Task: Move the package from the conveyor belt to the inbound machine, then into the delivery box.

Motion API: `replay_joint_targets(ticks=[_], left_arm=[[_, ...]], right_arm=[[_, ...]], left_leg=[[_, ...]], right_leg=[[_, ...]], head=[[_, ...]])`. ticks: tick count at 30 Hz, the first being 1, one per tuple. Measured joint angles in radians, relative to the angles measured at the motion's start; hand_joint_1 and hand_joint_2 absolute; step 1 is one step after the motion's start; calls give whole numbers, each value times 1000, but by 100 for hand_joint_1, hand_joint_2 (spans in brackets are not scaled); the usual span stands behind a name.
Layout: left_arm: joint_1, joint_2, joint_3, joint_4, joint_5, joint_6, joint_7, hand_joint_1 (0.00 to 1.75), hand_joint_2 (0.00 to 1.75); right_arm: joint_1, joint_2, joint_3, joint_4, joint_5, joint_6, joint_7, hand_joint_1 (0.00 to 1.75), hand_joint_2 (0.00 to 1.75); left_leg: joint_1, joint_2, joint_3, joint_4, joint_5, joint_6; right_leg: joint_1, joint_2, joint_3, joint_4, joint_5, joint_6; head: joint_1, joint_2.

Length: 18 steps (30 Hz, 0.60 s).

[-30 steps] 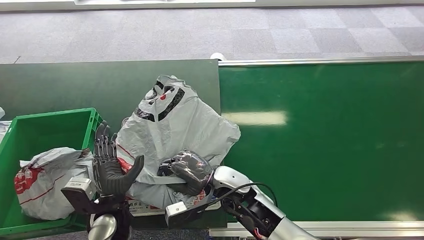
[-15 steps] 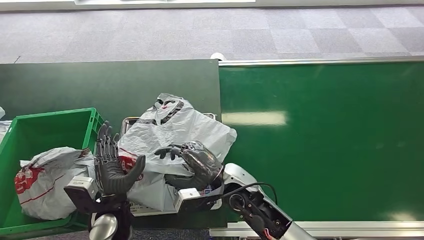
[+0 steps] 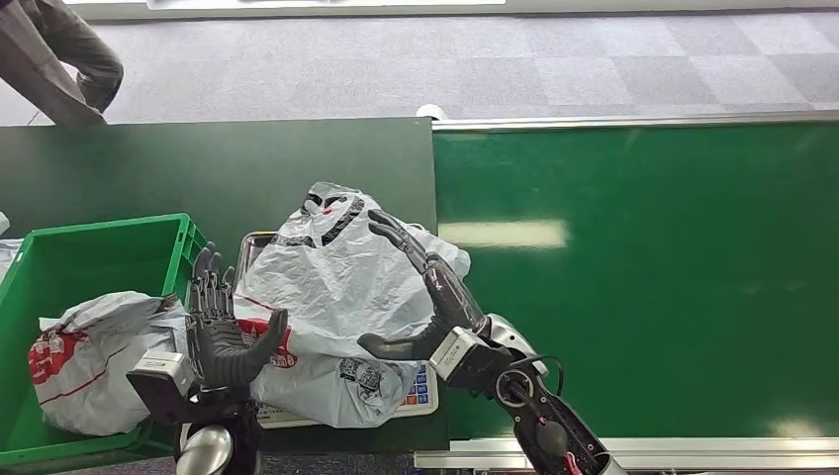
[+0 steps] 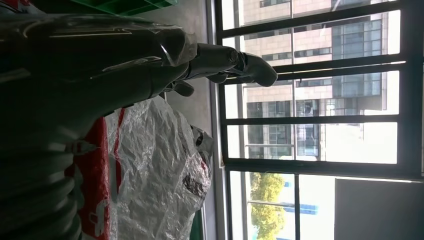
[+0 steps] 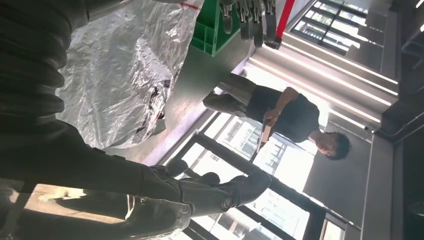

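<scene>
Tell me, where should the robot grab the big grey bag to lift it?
Probably by both flanks at once. The grey bag lies slumped and floppy on the scale, with the open left hand and open right hand already on either side. Squeezing from both sides should suit that soft, wide shape.

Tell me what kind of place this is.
Likely a parcel-sorting station: a green conveyor belt, a grey plastic mailer package on a scale-like inbound machine, and a green crate holding another parcel.

package (image 3: 341, 287): crinkly glossy grey plastic | conveyor belt (image 3: 643, 277): smooth glossy green
</scene>
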Motion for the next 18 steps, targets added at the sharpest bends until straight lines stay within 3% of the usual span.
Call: replay_joint_targets(ticks=[3, 8, 15, 18], left_arm=[[6, 0, 1, 0, 1, 1, 0, 0, 175], [18, 0, 2, -5, 3, 3, 0, 0, 175], [53, 0, 8, -35, -2, -5, 3, 0, 175], [57, 0, 11, -40, -10, -8, 5, 0, 175]], right_arm=[[27, -4, -32, -18, -21, -11, -26, 0, 175], [110, -10, -117, -72, -152, 66, -55, 0, 175], [232, -14, -285, -136, -185, 85, -23, 0, 175], [269, -13, -358, -143, -262, 114, 15, 0, 175]], left_leg=[[0, -1, 0, 0, 0, 0], [0, -1, 0, 0, 0, 0], [0, 0, 0, 0, -1, 0], [0, -1, 0, 0, -1, 0]], right_leg=[[0, 0, 0, 0, 0, 0], [0, 0, 0, 0, 0, 0], [0, 0, 0, 0, 0, 0], [0, -1, 0, 0, 0, 0]], head=[[0, 0], [0, 0], [0, 0], [0, 0]])
